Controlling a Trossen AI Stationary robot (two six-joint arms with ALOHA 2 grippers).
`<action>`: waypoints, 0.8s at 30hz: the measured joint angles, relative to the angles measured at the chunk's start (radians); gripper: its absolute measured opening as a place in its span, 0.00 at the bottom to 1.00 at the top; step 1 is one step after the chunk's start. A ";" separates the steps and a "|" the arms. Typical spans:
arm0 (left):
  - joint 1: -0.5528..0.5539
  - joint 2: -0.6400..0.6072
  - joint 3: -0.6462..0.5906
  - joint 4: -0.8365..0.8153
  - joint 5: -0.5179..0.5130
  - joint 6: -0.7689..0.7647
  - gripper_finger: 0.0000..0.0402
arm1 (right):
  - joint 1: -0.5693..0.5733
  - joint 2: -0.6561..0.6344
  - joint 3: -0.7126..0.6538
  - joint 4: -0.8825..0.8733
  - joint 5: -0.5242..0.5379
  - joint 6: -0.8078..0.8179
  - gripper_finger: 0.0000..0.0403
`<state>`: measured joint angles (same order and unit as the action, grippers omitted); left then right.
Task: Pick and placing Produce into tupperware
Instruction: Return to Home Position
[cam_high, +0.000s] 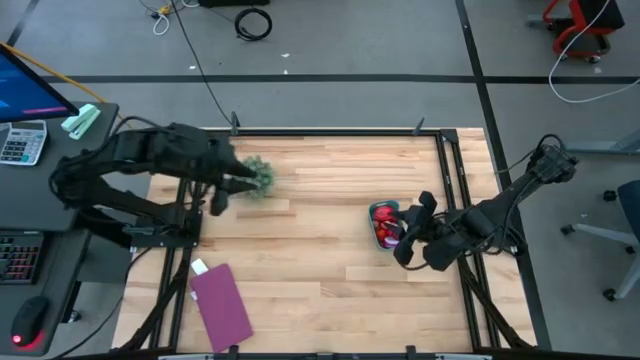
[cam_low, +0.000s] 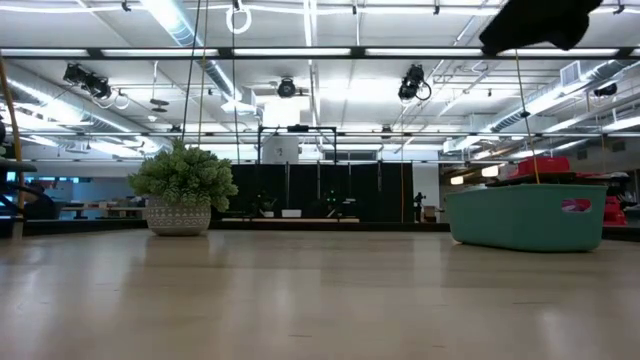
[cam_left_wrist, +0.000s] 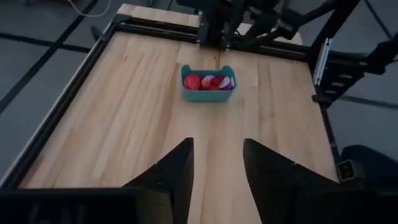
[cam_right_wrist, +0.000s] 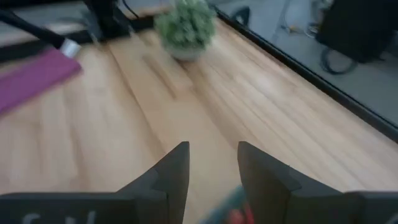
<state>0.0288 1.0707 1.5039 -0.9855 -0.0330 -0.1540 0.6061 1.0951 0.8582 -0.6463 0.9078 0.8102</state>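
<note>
The teal tupperware (cam_high: 385, 210) stands on the right half of the table, also seen in the low view (cam_low: 527, 218) and the left wrist view (cam_left_wrist: 208, 93). Red and pink produce (cam_left_wrist: 208, 81) lies inside it, heaped to the rim (cam_low: 545, 166). My right gripper (cam_right_wrist: 213, 163) is open and empty. It hangs just above the tub's right side (cam_high: 411, 230), raised clear of it (cam_low: 540, 22). My left gripper (cam_left_wrist: 216, 163) is open and empty too, held above the table's far left part beside the green plant, pointing toward the tub.
A bushy green plant in a pot (cam_high: 259, 176) stands at the far left (cam_low: 183, 190). A flat purple rectangle (cam_high: 221, 303) lies near the left near corner, with a small white tag beside it. Bare wood (cam_high: 320, 260) lies between plant and tub. A black frame edges the table.
</note>
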 joint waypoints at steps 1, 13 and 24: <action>0.000 -0.024 -0.022 0.002 -0.004 -0.014 0.37 | -0.006 -0.016 -0.013 0.050 -0.001 -0.049 0.36; 0.003 -0.159 -0.235 0.121 -0.060 -0.051 0.36 | -0.266 -0.322 -0.264 0.490 -0.337 -0.464 0.36; 0.003 -0.163 -0.257 0.121 -0.061 -0.071 0.35 | -0.393 -0.544 -0.634 0.916 -0.524 -0.570 0.36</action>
<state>0.0315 0.9073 1.2469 -0.8646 -0.0936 -0.2249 0.2133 0.5507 0.2239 0.2699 0.3836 0.2401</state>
